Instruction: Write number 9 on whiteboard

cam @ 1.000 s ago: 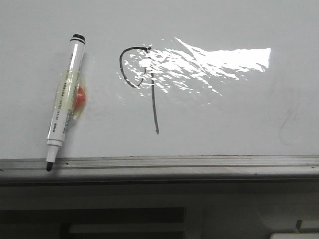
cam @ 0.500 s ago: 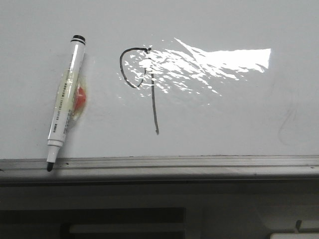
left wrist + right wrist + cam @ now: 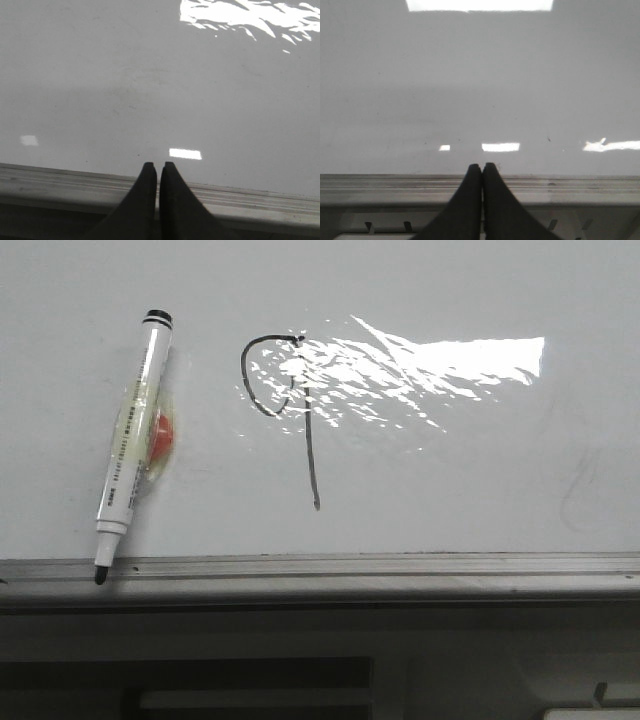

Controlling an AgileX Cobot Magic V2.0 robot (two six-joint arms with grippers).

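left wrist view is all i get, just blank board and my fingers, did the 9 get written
Observer: Yes, the front view shows a black 9 on the whiteboard, loop at the top, stem running down toward the rail.
Operator: where's the marker
Observer: Lying on the board left of the 9, marker uncapped, its tip at the rail.
Operator: is the right gripper holding anything
Observer: No, the right gripper is shut on nothing, fingers together over the rail. Your left gripper looks the same.
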